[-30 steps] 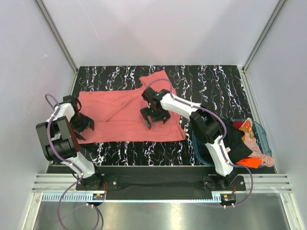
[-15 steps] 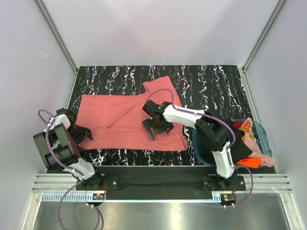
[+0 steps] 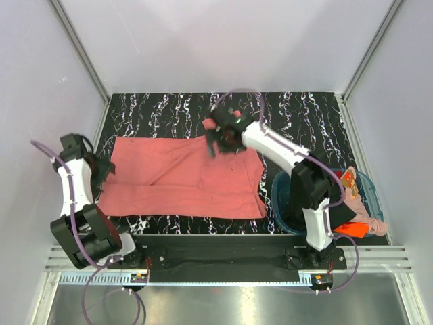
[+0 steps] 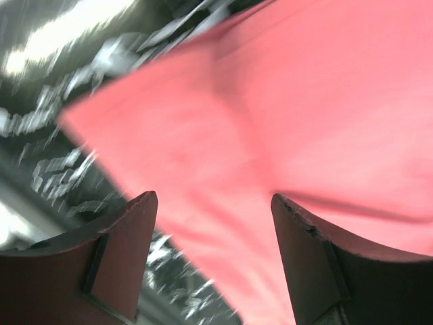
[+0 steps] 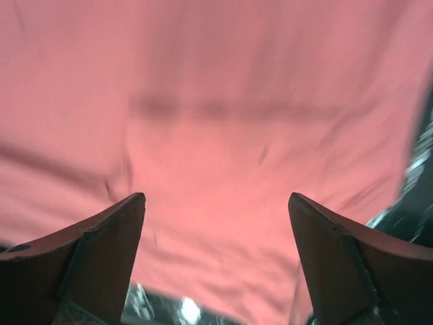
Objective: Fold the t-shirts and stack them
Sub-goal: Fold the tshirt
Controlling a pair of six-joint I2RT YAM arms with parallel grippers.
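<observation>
Salmon-red t-shirt [image 3: 176, 179] — lying long-axis left-to-right; left end effector [image 3: 105, 169] hovering at its left edge, right end effector [image 3: 220, 139] over the far-right corner — both gaping wide, empty.

Bright, even overhead, wrist views — motion-blurred

Both wrist views motion-blurred; large salmon-red fabric t-shirt [image 5: 223, 135] runs past their edges. Overhead, right gripper [image 3: 216, 142] covers its far sleeve; right arm [image 3: 308, 189] crosses over round teal plastic basket [image 3: 371, 186].
</observation>
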